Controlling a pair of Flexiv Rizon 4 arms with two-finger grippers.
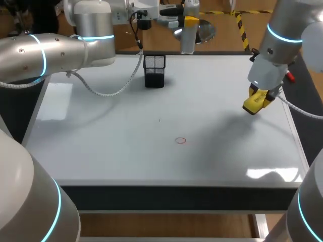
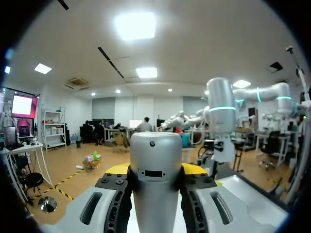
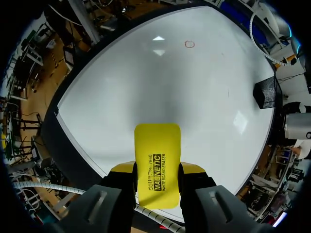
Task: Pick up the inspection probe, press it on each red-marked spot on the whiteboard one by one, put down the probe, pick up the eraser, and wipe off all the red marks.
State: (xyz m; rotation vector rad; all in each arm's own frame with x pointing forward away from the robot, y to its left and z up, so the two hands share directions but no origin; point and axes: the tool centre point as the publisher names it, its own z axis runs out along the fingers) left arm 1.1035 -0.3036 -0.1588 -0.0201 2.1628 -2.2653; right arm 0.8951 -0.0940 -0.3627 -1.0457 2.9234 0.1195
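Now | whiteboard [image 1: 101, 131]: one red mark [image 1: 180, 140] | right hand [image 3: 156, 168] pinches eraser [image 3: 156, 145] | left hand [image 2: 155, 171] grips probe [image 2: 155, 153]

Only the yellow eraser [image 3: 157, 162] bears print: black capital lettering in lines along its face.

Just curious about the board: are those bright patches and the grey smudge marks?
No. Head view: the patches are lamp glare, the smudge likely the shadow of the eraser. Right wrist view: same glare beside the red circle, a real mark.
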